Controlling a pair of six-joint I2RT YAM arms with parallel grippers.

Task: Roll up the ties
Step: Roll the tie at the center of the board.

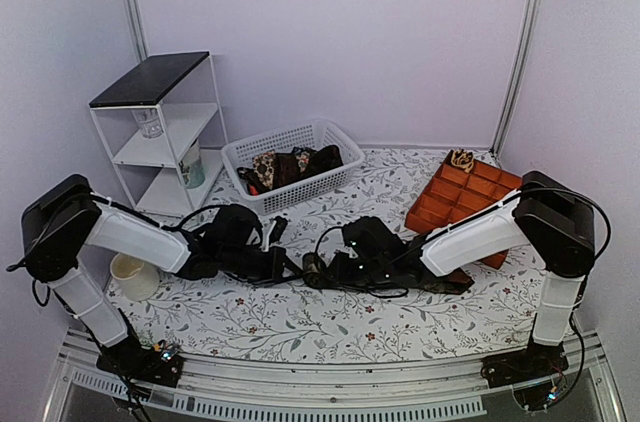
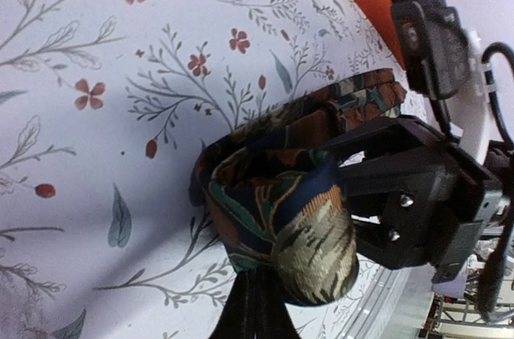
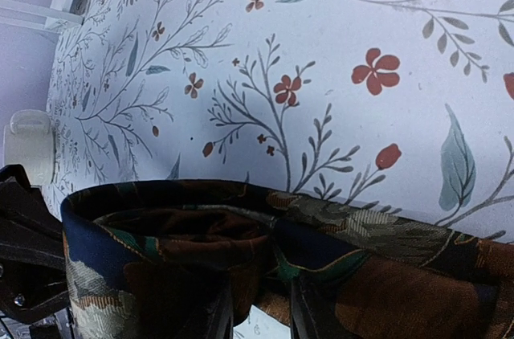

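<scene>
Layout, left to right: white wire shelf unit with a dark top (image 1: pixel 160 112) at far left, small white cup (image 1: pixel 132 275) beside the left arm, white slatted plastic basket (image 1: pixel 300 194) behind centre holding other ties (image 1: pixel 285 167), orange compartment tray (image 1: pixel 470 197) at right with one rolled tie (image 1: pixel 462 158) in its far corner cell.

Work piece: navy, green and rust patterned fabric tie (image 2: pixel 277 210), partly wound into a loose roll, lay on the floral-print tabletop (image 1: pixel 400 322) at centre, between the two arms. Left fingers (image 2: pixel 241 319) were together, with their tips against the outside of the roll. Right fingers (image 2: pixel 377 136) were part open at the flat strip just beside the roll. The unwound length ran off to the right.

Judgement: rolling under way, not finished.

Risks:
- The coil looked slack and uneven at its edges, so it could telescope sideways if the strip lost tension.
- Pushing with the left fingers could shift the roll or spring it open.
- The strip could twist if fed in crooked.
</scene>
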